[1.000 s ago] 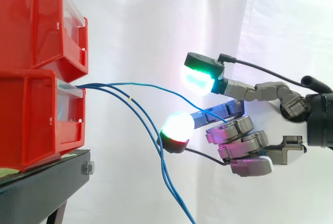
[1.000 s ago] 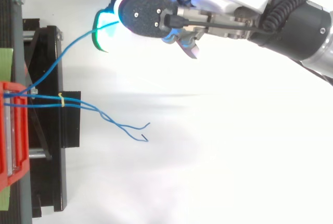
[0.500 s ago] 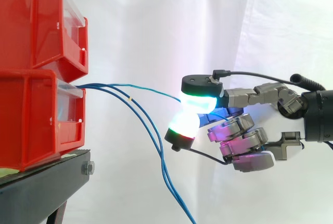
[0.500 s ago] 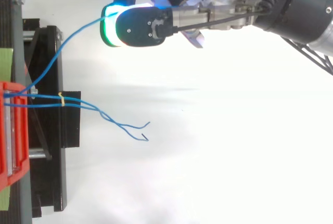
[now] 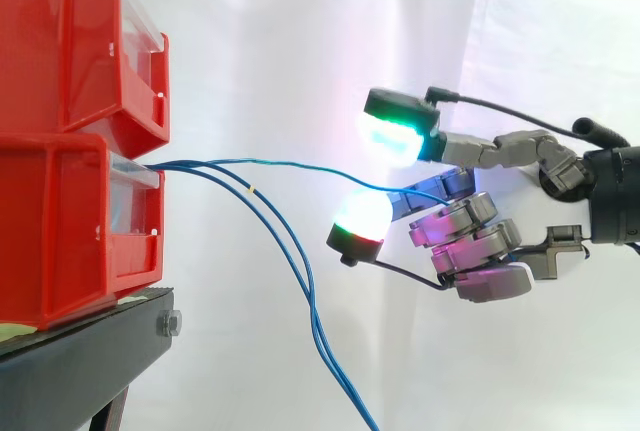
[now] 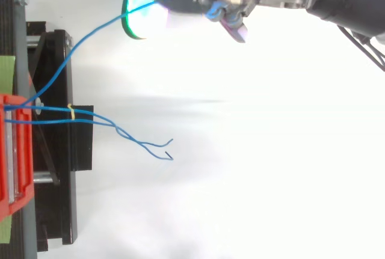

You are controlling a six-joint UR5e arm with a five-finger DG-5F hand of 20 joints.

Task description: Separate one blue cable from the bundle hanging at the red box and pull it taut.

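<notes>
Nearest, two blue cables [image 5: 315,326] bound by a small yellow tie [image 6: 70,113] droop from the lower red bin [image 5: 60,221] on the black stand [image 5: 70,371], their free ends hanging loose. Farther back, a single blue cable [image 5: 280,162] leaves the same bin apart from that pair and runs in a shallow upward arch to the hand [image 5: 470,251]. It passes through the gap between two glowing pads [image 5: 395,139], which stand parted and do not clamp it, so the hand is released. Behind everything hangs the white curtain [image 5: 300,31].
</notes>
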